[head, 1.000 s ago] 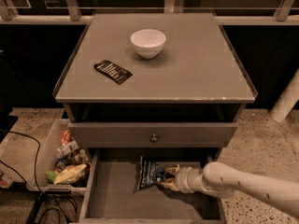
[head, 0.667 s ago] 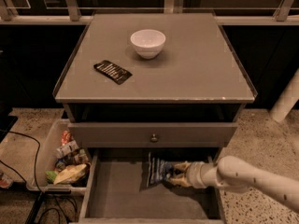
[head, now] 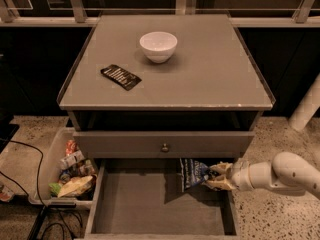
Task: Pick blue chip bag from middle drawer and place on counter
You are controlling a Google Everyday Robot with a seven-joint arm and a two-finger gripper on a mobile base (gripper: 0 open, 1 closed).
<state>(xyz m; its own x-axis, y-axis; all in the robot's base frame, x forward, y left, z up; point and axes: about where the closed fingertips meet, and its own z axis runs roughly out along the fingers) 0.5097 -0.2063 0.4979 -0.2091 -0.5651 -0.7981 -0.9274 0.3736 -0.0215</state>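
**Bag pinched at the drawer's back right**

The counter (head: 215, 84) is seen from above and in front, its pale front edge turned to the camera. Below it, the middle drawer (head: 150, 206) is pulled out, and most of its grey floor is bare. A white arm (head: 282, 173) is reached in from the right, across the drawer's right wall. On the floor to the left of the cabinet, a pale bin (head: 46, 170) is filled with mixed snack packets. A closed drawer front (head: 125, 144) is set between the counter and the open drawer.

The bag (head: 192, 173) is held upright at the drawer's back right, just under the closed front, and a shadow is thrown on the drawer floor beside it. A white bowl (head: 158, 45) is placed near the back middle of the counter. A flat black packet (head: 121, 77) is laid in front and to the left of the bowl, apart from it. The gripper (head: 216, 177) is found at the bag's right edge, its fingers pinched on that edge. A small round knob (head: 164, 147) is fixed at the middle of the closed front.
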